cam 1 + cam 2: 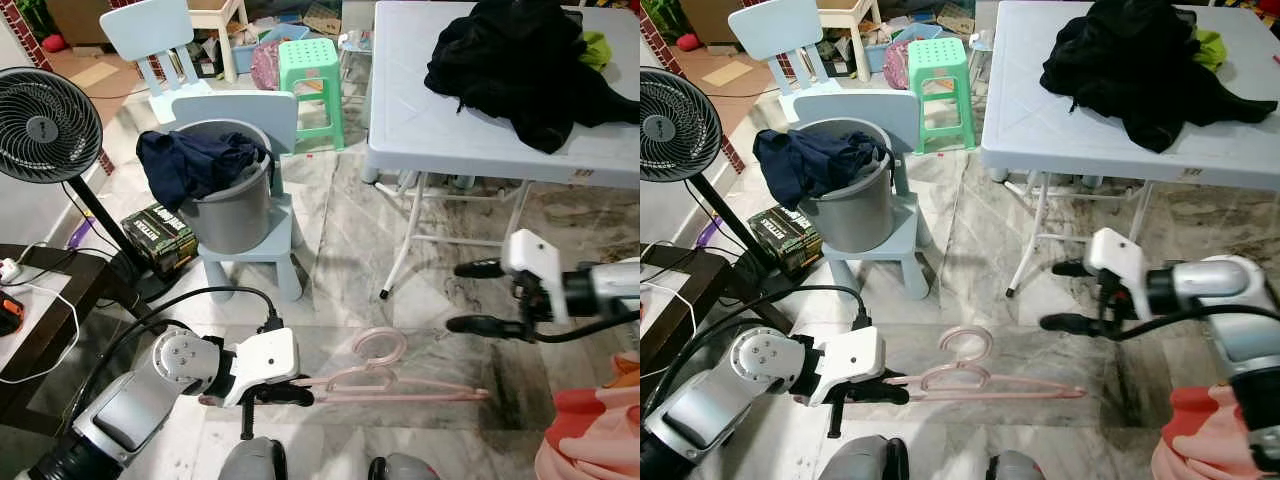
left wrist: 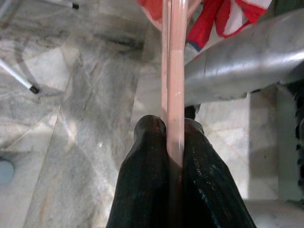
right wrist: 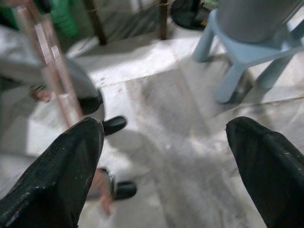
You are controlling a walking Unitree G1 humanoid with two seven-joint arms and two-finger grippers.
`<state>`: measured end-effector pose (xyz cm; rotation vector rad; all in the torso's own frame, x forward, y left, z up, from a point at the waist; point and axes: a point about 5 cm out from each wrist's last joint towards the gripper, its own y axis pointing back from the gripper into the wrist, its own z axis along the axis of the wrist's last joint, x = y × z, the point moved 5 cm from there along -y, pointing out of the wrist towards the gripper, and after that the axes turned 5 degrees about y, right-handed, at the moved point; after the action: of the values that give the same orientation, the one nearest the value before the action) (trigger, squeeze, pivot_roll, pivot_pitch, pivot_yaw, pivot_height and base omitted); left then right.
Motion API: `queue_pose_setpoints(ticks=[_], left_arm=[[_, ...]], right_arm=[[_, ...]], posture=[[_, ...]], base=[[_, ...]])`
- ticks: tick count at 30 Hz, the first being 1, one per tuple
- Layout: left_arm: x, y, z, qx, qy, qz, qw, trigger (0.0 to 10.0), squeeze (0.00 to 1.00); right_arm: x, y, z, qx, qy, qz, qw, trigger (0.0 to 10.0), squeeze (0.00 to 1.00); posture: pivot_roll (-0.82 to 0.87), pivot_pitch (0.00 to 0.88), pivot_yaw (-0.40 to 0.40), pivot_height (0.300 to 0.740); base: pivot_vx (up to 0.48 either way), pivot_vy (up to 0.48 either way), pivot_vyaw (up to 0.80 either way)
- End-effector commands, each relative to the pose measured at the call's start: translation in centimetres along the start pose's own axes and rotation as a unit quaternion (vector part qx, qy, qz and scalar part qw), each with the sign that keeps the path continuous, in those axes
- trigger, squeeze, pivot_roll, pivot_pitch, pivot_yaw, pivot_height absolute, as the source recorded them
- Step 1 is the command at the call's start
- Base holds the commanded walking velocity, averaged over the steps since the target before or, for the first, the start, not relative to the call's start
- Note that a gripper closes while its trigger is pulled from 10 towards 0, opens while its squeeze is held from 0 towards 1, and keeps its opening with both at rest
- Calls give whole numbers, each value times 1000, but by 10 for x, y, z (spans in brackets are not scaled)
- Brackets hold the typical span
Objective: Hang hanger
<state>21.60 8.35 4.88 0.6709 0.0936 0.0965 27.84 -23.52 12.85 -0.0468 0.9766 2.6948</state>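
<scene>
Pale pink plastic, the hanger is held out level above the marble floor, its hook curling upward near the middle. The left gripper pinches one end of it, both black fingers clamped tight against the bar. The right gripper waits just past the hanger's far end, fingers spread wide and holding nothing. Behind them a grey bucket stuffed with dark blue clothing sits on a light blue child's chair, and black clothes lie heaped on the white folding table.
</scene>
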Motion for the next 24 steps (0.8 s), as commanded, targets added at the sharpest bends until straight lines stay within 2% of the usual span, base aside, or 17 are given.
queue_pose_setpoints(ticks=[1, 6, 9, 11, 14, 15, 18, 24], left_arm=[[2, 3, -1, 2, -7, 6, 1000, 10000, 0], [8, 6, 0, -3, -12, 19, 1000, 10000, 0], [20, 8, 7, -19, -17, 47, 999, 10000, 0], [30, 8, 17, -37, -19, 68, 997, 10000, 0], [33, 6, 23, -44, -21, 69, 996, 10000, 0], [33, 5, 24, -44, -24, 67, 996, 10000, 0], [34, 4, 27, -48, -22, 69, 996, 10000, 0], [31, -1, 28, -52, -22, 58, 997, 10000, 0]], right_arm=[[13, 2, -3, 13, 2, 44, 999, 10000, 0], [29, 1, -11, 34, 2, 80, 996, 10000, 0], [37, -5, -11, 31, 5, 96, 995, 10000, 0], [42, -14, -9, 20, 3, 101, 995, 10000, 0], [47, -25, -11, 13, -1, 100, 995, 10000, 0], [47, -32, -13, 9, 0, 90, 996, 10000, 0], [49, -38, -14, 6, -3, 90, 996, 10000, 0], [39, -57, -7, -24, 6, 35, 999, 10000, 0]], posture=[[28, 65, 52, 740], [26, 67, 55, 740], [25, 67, 56, 740], [25, 67, 56, 740], [25, 67, 56, 740], [25, 67, 56, 740], [27, 65, 57, 740], [27, 65, 57, 740]], base=[[0, 0, 0], [0, 0, 0], [0, 0, 0], [0, 0, 0], [0, 0, 0], [0, 0, 0], [0, 0, 0], [0, 0, 0]])
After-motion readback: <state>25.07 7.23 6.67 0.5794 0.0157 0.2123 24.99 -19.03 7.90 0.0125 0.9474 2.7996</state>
